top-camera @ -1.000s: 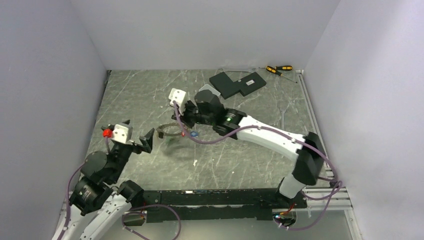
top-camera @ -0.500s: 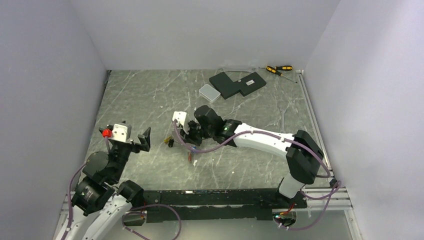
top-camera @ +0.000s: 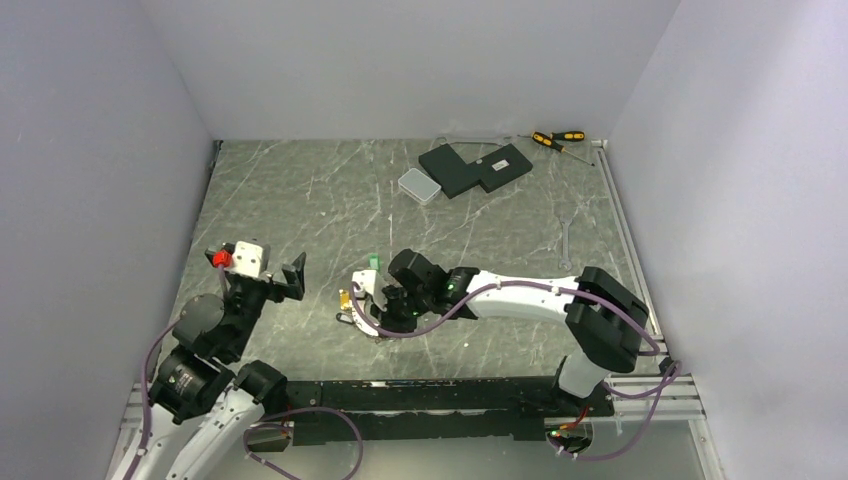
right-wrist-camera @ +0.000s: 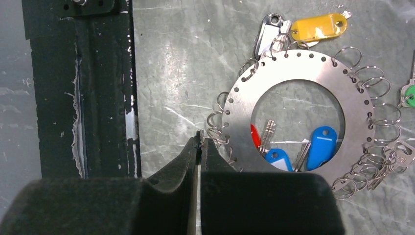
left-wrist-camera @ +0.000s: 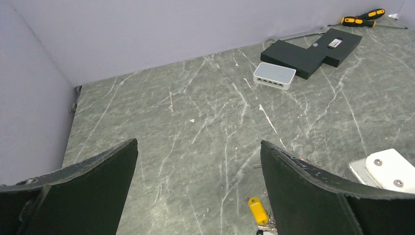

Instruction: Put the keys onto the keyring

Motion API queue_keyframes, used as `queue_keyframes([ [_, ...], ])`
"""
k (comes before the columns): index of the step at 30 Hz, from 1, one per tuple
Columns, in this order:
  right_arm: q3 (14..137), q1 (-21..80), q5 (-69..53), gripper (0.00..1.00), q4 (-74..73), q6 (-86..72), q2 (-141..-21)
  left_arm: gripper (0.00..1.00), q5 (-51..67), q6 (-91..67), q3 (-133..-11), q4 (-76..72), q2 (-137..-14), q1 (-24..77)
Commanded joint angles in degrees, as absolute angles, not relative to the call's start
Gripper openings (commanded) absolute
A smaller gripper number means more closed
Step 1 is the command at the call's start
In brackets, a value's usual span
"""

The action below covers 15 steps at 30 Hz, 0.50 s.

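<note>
The keyring (right-wrist-camera: 298, 73) is a flat silver ring lying on the table, with small wire rings round its rim. Keys show with it: a yellow tag (right-wrist-camera: 318, 27), blue tags (right-wrist-camera: 322, 142) and a red one inside its hole, and a green tag (right-wrist-camera: 408, 95) at the right. My right gripper (right-wrist-camera: 199, 142) is shut, pinching a small wire ring at the keyring's left rim. In the top view it (top-camera: 372, 312) sits low near the front, with the yellow tag (top-camera: 344, 298) beside it. My left gripper (top-camera: 283, 278) is open and empty above the table, left of the keys. The left wrist view shows the yellow tag (left-wrist-camera: 258, 210).
A black box (top-camera: 475, 167), a white switch box (top-camera: 418, 185) and screwdrivers (top-camera: 557, 138) lie at the back. A silver wrench (top-camera: 567, 245) lies at the right. The black front rail (right-wrist-camera: 93, 88) runs just beside the right gripper.
My right gripper has moved from the table's middle toward the near edge and down, bringing the keyring and keys with it. The left gripper has shifted slightly.
</note>
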<state>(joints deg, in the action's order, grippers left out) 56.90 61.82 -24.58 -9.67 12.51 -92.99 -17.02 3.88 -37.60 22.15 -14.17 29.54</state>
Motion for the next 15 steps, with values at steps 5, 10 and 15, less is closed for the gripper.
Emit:
queue_keyframes([
  [5,58.90,64.16,-26.09,0.12,-6.68,11.09,-93.96,1.00,-15.68,4.48,-37.71,20.21,-15.38,28.48],
  [10,60.06,65.52,-26.82,0.53,-7.00,9.62,-93.82,0.99,-15.72,4.44,-37.62,20.02,-15.08,28.26],
  [15,59.68,65.74,-26.67,0.85,-6.52,9.52,-90.51,1.00,-16.11,4.39,-37.45,19.87,-14.55,28.14],
])
